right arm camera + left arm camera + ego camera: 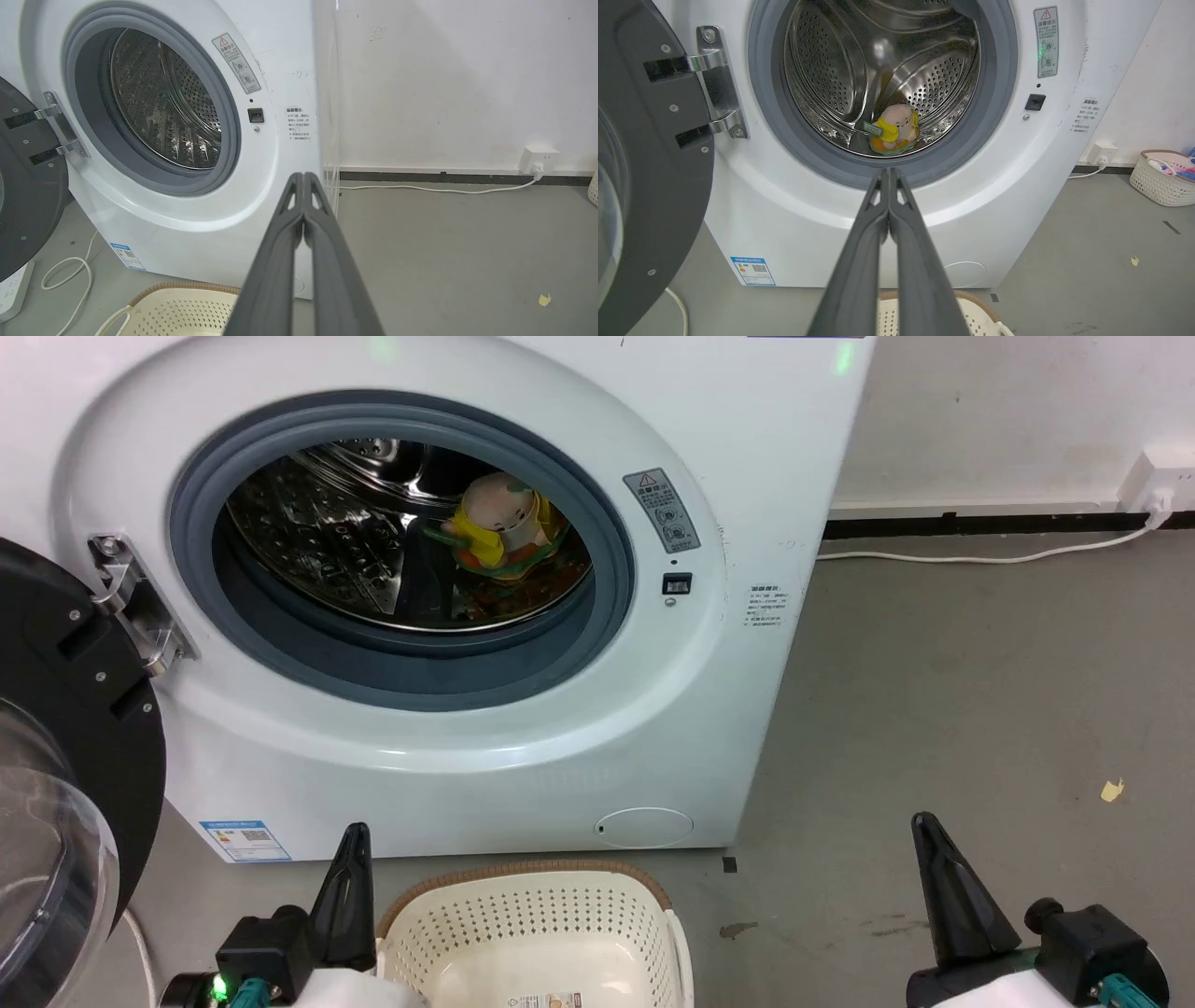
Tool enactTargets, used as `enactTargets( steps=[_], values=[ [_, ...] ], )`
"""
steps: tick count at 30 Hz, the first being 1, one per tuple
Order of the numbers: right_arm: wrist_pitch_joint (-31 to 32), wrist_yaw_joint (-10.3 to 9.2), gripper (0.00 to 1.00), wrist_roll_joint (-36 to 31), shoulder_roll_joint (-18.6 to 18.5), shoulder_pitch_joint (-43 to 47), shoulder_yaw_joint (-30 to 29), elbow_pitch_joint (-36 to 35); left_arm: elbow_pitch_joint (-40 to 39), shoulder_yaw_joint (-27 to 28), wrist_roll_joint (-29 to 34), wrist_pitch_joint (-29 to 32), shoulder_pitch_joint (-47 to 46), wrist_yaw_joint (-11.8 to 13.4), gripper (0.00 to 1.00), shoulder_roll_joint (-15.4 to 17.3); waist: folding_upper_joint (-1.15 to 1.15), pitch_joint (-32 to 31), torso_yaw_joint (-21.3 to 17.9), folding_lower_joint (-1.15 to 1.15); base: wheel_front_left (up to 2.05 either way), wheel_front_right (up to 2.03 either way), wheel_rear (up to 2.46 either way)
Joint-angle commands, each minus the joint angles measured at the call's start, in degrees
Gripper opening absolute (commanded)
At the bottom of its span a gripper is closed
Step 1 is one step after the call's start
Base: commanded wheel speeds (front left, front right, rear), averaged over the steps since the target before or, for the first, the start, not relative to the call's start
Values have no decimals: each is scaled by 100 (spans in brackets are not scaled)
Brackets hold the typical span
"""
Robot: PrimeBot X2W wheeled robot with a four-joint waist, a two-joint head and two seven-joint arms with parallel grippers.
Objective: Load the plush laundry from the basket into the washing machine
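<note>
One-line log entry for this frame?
plush laundry: in washing machine; basket: no plush visible; door: open; left fingers: shut; right fingers: shut

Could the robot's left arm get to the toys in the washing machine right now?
Probably yes. The door hangs open, nothing blocks the round opening, and the left gripper points toward the plush toys low in the drum. It would need a deep reach.
</note>
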Motion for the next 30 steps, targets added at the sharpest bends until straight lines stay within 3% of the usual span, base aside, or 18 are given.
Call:
enactTargets(
  steps=[1,30],
  values=[
    [29,-1,0,-37,1,-57,-19,-3,-35,32,71,32,-32,-5,0,-19,0,-3,1,0,0,0,0],
    [358,-2,0,-242,3,-152,-98,-7,-136,92,289,360,-86,-12,0,-51,0,-60,2,0,0,0,0]
  ],
)
